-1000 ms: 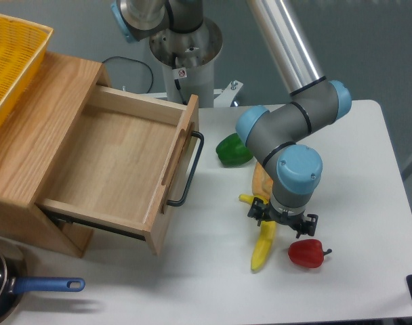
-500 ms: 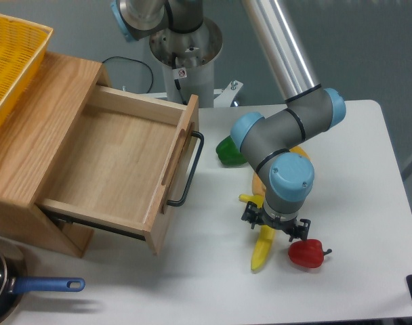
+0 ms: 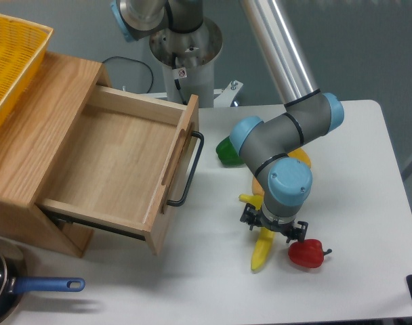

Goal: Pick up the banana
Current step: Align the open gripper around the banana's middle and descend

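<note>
The banana [image 3: 260, 252] lies on the white table, its lower half showing below the arm's wrist and one yellow end poking out at the upper left. My gripper [image 3: 270, 229] points straight down over the banana's middle. Its black knuckles are splayed to both sides, so it looks open, with one finger on either side of the fruit. The fingertips themselves are hidden under the wrist, and I cannot see whether they touch the banana.
A red pepper [image 3: 305, 253] sits just right of the banana, close to the gripper. A green pepper [image 3: 226, 150] and an orange-yellow piece [image 3: 299, 156] lie behind the arm. The open wooden drawer [image 3: 118, 162] juts out at left, under a yellow basket [image 3: 6, 61]. A blue-handled pan [image 3: 47, 285] is at bottom left.
The arm's wrist has shifted slightly left and lower over the banana. The banana and the peppers have not moved.
</note>
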